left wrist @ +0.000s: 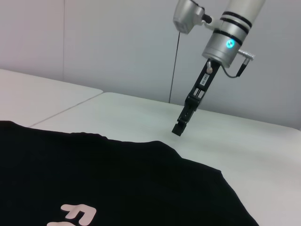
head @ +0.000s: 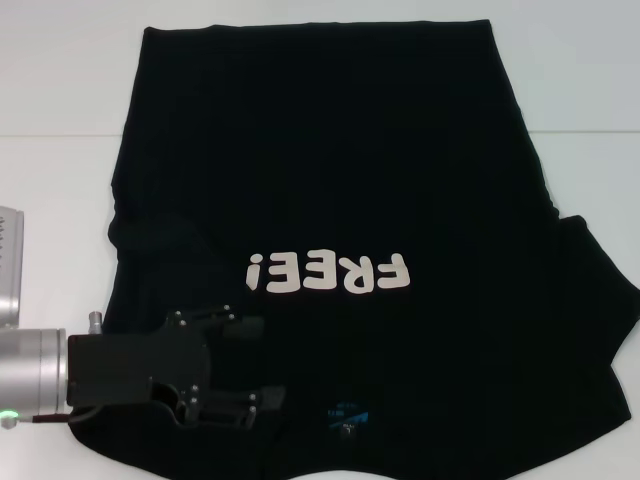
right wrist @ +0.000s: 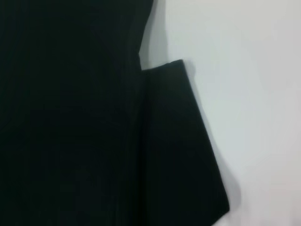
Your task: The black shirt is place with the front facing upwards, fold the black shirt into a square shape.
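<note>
In the head view, the black shirt (head: 330,180) lies spread flat on the white table (head: 60,80), front side up. Its white letters (head: 328,272) read upside down from here, so the collar end is nearest the robot and the hem lies at the far side. A small blue neck label (head: 348,413) shows near the bottom edge. One short sleeve (head: 600,310) sticks out on the right. The left gripper (head: 245,375) reaches in from the lower left over the shirt's near left part. Its two black fingers (head: 240,328) stand apart with a clear gap between them, and nothing can be seen held between them; whether they touch the cloth cannot be told.

In the left wrist view, the shirt fills the lower part, with a piece of the white lettering (left wrist: 77,215) at the bottom edge. Beyond its edge, over bare table, the right gripper (left wrist: 178,129) hangs from its silver arm, pointing downward, apart from the cloth. It is seen edge-on, so how far its fingers are spread cannot be told.

In the right wrist view, only black cloth and the sleeve (right wrist: 183,150) lying flat against the white table (right wrist: 254,94) are visible.
</note>
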You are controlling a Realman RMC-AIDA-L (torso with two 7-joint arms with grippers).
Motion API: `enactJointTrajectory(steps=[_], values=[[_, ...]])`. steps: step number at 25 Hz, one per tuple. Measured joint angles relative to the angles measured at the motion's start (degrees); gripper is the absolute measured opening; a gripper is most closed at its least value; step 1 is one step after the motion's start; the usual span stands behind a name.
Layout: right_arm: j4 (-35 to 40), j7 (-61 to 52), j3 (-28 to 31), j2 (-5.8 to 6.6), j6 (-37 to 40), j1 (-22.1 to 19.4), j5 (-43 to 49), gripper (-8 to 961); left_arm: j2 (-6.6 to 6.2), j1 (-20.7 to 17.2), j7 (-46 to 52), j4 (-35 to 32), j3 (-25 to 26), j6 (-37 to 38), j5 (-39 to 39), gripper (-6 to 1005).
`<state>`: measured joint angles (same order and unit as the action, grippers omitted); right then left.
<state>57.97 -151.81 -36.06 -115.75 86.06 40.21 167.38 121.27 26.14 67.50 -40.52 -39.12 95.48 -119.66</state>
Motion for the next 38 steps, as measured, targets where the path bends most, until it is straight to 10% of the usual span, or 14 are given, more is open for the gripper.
enactJointTrajectory(steps=[38], values=[[-11.2, 0.0, -1.8, 0.5, -10.2, 3.3, 0.5, 739, -0.08, 0.2, 0.4, 0.3, 0.0, -0.6, -0.6, 875]])
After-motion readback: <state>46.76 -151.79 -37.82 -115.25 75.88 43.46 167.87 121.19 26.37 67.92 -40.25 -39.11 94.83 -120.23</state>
